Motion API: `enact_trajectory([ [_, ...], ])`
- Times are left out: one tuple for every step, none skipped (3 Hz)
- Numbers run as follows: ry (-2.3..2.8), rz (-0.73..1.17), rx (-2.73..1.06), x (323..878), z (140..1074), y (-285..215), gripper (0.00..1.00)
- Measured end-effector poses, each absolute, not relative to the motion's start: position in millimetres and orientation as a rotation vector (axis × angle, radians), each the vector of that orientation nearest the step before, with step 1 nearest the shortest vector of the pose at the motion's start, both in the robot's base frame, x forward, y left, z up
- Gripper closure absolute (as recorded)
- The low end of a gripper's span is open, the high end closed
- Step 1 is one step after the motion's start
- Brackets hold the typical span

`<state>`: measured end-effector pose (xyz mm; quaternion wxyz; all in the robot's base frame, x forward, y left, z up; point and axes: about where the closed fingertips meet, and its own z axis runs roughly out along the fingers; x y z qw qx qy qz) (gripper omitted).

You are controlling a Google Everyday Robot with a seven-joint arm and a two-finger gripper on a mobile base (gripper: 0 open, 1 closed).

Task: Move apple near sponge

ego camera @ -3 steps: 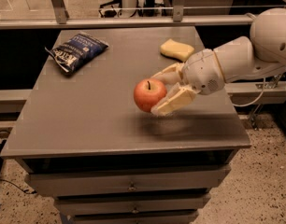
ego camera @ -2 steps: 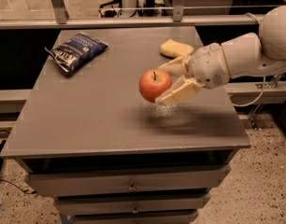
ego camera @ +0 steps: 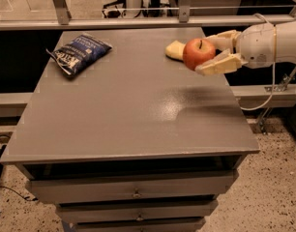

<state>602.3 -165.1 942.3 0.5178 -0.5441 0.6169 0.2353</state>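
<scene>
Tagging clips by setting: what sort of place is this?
Probably a robotics lab or workshop: grey drawer cabinet, speckled hard floor, metal railing behind. The pincer holds the apple over the cabinet's far right, beside the sponge.

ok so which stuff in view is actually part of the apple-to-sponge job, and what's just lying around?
Part of the job:
- apple, held off the table by the gripper, which is closed on it
- sponge, at the far right of the top, partly hidden behind the apple

Just lying about:
- blue chip bag, far left on the table
- drawers below
</scene>
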Motion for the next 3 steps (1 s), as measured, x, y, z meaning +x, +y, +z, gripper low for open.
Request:
enact_trajectory([
  [1.481,0.532,-1.206,647.9,941.5,-194.0,1.0],
  [1.506,0.529,-1.12,688.9,921.6,-205.0,1.0],
  [1.545,0.497,-1.052,707.9,908.7,-223.1,1.0],
])
